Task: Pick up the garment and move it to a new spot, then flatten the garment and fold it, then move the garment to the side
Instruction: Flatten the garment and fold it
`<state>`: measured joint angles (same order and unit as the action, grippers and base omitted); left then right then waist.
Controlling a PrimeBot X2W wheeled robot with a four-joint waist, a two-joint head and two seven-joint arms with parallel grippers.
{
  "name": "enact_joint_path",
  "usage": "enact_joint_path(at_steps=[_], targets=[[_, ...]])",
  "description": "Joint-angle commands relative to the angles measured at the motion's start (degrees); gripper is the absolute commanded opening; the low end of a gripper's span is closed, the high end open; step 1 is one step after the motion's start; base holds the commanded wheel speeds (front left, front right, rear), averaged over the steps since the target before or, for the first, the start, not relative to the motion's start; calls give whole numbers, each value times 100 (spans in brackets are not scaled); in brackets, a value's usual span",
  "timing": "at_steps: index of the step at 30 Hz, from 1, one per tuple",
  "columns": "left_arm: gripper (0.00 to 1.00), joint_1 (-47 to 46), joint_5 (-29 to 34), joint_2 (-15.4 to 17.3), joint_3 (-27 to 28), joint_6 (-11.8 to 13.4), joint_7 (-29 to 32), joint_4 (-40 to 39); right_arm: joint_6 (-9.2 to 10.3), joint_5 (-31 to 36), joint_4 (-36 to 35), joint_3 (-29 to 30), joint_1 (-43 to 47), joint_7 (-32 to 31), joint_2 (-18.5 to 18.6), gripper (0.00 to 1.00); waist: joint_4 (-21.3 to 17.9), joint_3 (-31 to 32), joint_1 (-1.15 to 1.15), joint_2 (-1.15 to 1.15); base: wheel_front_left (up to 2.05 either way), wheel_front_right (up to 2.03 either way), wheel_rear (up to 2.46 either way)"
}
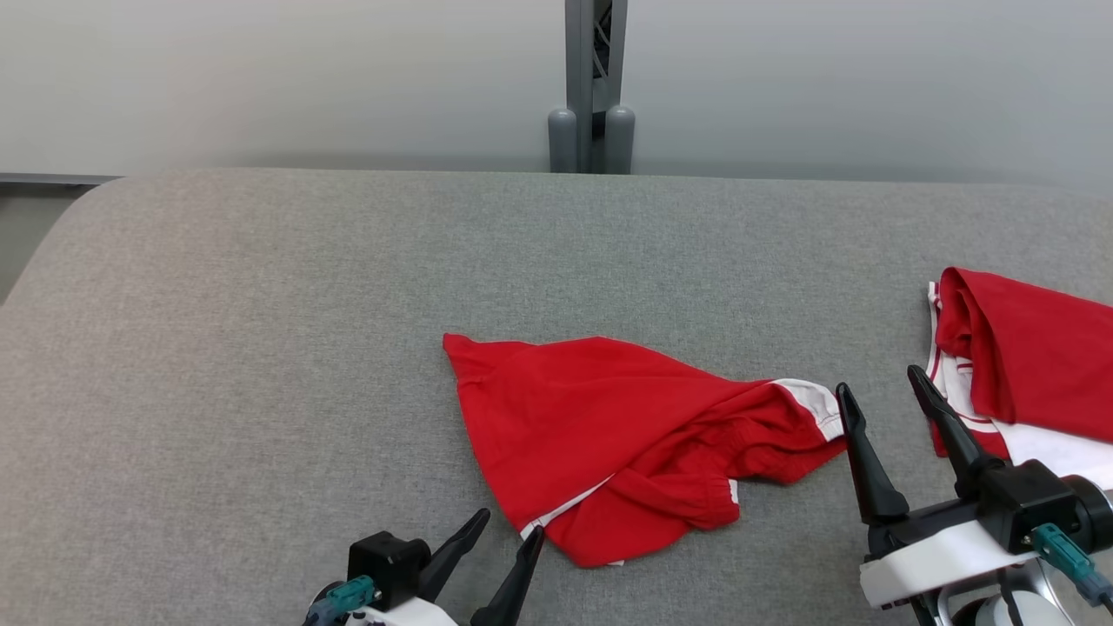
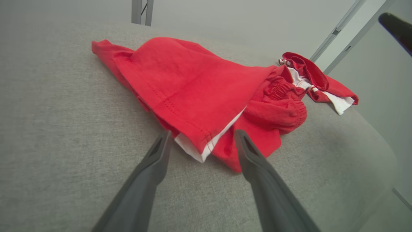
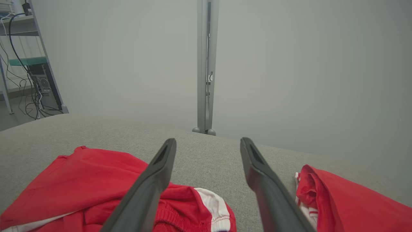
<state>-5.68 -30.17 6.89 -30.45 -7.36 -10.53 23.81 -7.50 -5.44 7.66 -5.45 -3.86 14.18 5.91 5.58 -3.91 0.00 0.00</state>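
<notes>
The garment [image 1: 609, 426] lies crumpled on the table [image 1: 261, 348], the left gripper [image 1: 510, 523] at its near edge and the right gripper [image 1: 879, 381] beside its white-trimmed end, both spread and empty, so pickup seems not yet begun; next, pinch that edge and lift.

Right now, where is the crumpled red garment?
In the head view, the red garment lies on the grey surface, between the left gripper and right gripper.
</notes>
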Motion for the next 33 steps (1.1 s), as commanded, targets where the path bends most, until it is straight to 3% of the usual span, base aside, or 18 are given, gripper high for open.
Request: enact_joint_path(at_steps=[1, 7, 26, 27, 28, 29, 33], targets=[[100, -158, -149, 88, -143, -18, 19, 64, 2, 63, 20, 29, -65, 50, -5, 100, -44, -68, 0, 0, 0, 0, 0], [100, -408, -571, 253, -629, -19, 2, 254, 2, 97, 69, 36, -142, 74, -38, 100, -108, -173, 0, 0, 0, 0, 0], [100, -919, -985, 175, -1069, -20, -280, 861, 2, 124, 136, 9, -235, 93, -72, 100, -182, -345, 0, 0, 0, 0, 0], [85, -930, -1015, 179, -1092, -20, -297, 868, 2, 124, 144, 12, -239, 94, -67, 100, -182, -348, 0, 0, 0, 0, 0], [31, -937, -1047, 184, -1127, -20, -307, 871, 2, 124, 150, 12, -243, 94, -64, 100, -183, -350, 0, 0, 0, 0, 0], [0, -955, -1068, 192, -1169, -20, -315, 868, 2, 126, 153, 10, -246, 95, -64, 100, -184, -350, 0, 0, 0, 0, 0], [0, -1016, -1171, 244, -1228, -20, -373, 801, 2, 122, 181, 26, -246, 98, -72, 100, -176, -334, 0, 0, 0, 0, 0]])
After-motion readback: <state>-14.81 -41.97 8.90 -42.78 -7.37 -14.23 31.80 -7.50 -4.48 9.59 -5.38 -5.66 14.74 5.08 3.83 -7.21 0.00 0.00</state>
